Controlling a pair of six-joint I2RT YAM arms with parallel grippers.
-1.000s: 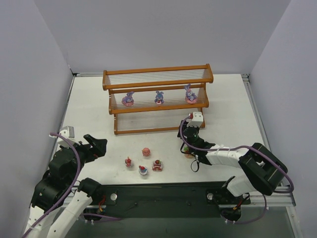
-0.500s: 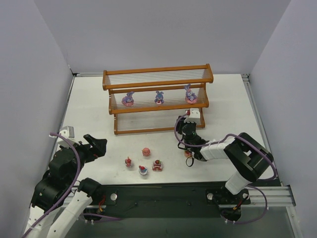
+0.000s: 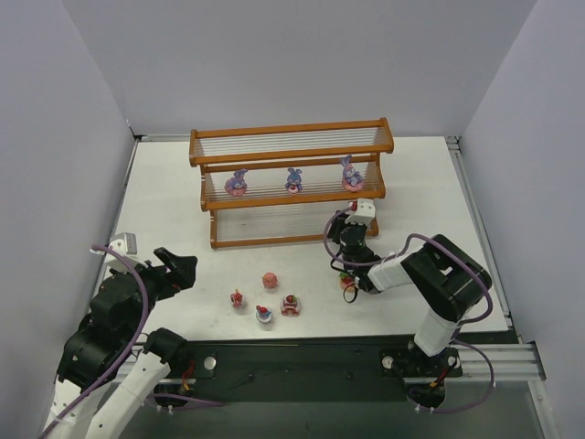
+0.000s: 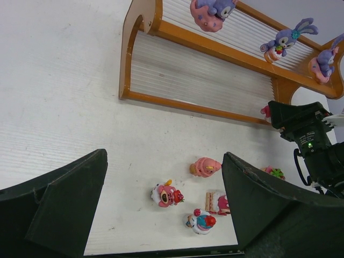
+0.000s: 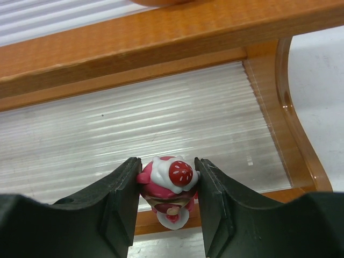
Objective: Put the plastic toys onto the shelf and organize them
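The shelf (image 3: 291, 148) stands at the back, with three purple bunnies (image 3: 293, 180) on its middle tier. My right gripper (image 5: 166, 185) is shut on a pink strawberry-topped cupcake toy (image 5: 171, 177). It holds the toy over the front rail of the bottom tier (image 5: 161, 129), near the right end. From above, that gripper (image 3: 345, 236) sits against the shelf's lower right corner. Several toys (image 4: 205, 166) lie on the table between the arms. My left gripper (image 4: 165, 156) hangs open above them, holding nothing; in the top view it (image 3: 178, 270) is at the left.
A toy with a green top (image 3: 347, 280) lies beside the right forearm. The loose toys (image 3: 270, 280) cluster in front of the shelf. The shelf's orange end panel (image 5: 295, 123) curves down just right of the held toy. Grey walls (image 3: 64, 137) enclose the table.
The right gripper has carried the cupcake toy toward the bottom tier, and its elbow has swung left. The left arm has not moved.
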